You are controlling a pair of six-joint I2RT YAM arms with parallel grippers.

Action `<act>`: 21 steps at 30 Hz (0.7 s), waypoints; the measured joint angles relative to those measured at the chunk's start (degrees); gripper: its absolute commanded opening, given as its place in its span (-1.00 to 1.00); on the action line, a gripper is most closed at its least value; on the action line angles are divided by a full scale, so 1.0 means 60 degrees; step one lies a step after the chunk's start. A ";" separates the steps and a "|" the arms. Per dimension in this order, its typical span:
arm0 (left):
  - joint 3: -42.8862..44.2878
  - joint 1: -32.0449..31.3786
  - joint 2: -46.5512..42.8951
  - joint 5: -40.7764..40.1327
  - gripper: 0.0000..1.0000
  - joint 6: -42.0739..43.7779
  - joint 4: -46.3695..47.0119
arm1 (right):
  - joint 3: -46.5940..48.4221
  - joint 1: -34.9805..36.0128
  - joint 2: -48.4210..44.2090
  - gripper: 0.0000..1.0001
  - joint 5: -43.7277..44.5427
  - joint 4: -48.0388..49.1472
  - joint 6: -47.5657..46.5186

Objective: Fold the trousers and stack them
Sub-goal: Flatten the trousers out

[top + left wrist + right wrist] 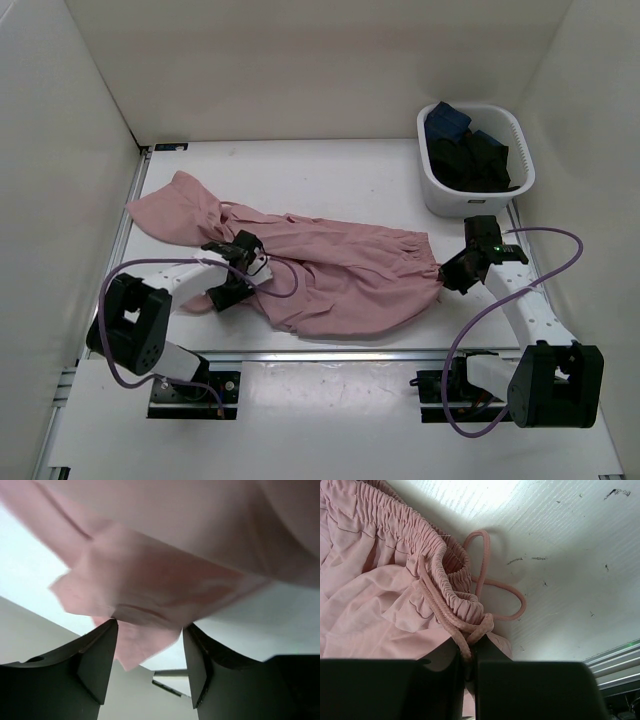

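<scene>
Early folding step: the left pincer (pixel 149 626) stands part-spread with a fold of the thin, dusty-pink trousers (pixel 340 270) between its tips, though whether it grips cannot be told. The crumpled cloth stretches from it across the bench (pixel 330 170) to the right pincer (pixel 469 652), which is pressed together on the gathered waistband (pixel 432 545) and corded drawstring (pixel 495 587). The next move probably calls for drawing the fabric taut and flat.

We see soft, even white light from above in the overhead view, with only faint shadows. In the left wrist view the trousers (pixel 165 575) fill the upper frame, blurred and close. In the right wrist view glare whitens the table (pixel 485 495) at top centre; the gathered fabric is sharp.
</scene>
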 measured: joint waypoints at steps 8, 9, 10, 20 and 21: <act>0.0113 0.0000 0.0182 -0.0124 0.19 -0.0346 0.0419 | 0.0000 0.0000 0.0000 -1.00 0.0004 0.0000 -0.0004; 0.0113 0.0000 0.0186 -0.0120 0.19 -0.0379 0.0426 | 0.0000 0.0000 0.0000 -1.00 0.0004 0.0000 -0.0004; 0.0113 0.0000 0.0189 -0.0120 0.19 -0.0423 0.0430 | 0.0000 0.0000 0.0000 -1.00 0.0004 0.0000 -0.0004; 0.1410 0.0000 0.0124 0.0546 0.34 -0.0769 -0.0127 | 0.0000 0.0000 0.0087 -1.00 0.0011 0.0000 -0.0044; 0.1421 0.0000 0.0102 0.0557 0.34 -0.0772 -0.0120 | 0.0000 0.0000 0.0087 -1.00 0.0011 0.0000 -0.0044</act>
